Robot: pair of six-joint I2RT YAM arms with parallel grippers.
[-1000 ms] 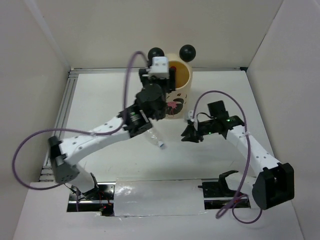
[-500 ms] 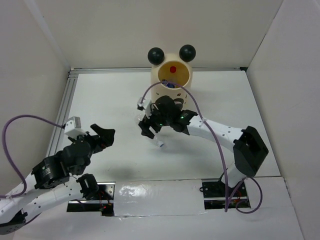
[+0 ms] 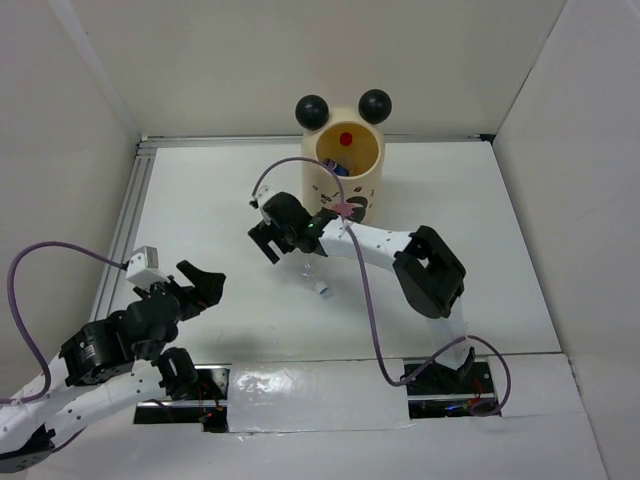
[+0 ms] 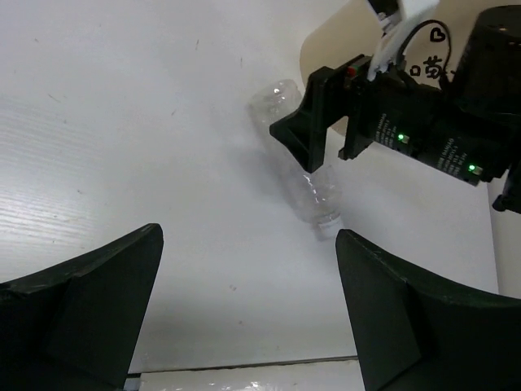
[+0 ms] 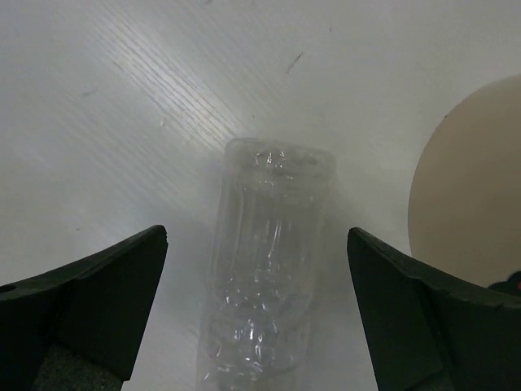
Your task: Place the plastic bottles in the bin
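A clear plastic bottle (image 3: 312, 276) lies on the white table in front of the bin (image 3: 352, 196), cap toward the near edge. My right gripper (image 3: 272, 233) hovers over the bottle's base end, open. In the right wrist view the bottle (image 5: 269, 277) lies lengthwise between the spread fingers, touching neither. The tall cream bin with black ball ears holds a blue-labelled bottle (image 3: 340, 168) and something red (image 3: 346, 137). My left gripper (image 3: 202, 284) is open and empty at the near left. Its wrist view shows the bottle (image 4: 308, 181) and the right gripper (image 4: 326, 134) ahead.
White walls box in the table on three sides. A metal rail (image 3: 125, 230) runs along the left edge. Purple cables (image 3: 60, 250) loop off both arms. The bin's wall (image 5: 472, 195) stands just right of the right gripper.
The left arm pulled back from the bin rim to the near left and opened. The right arm swung left across the table to above the lying bottle, jaws spreading wide.
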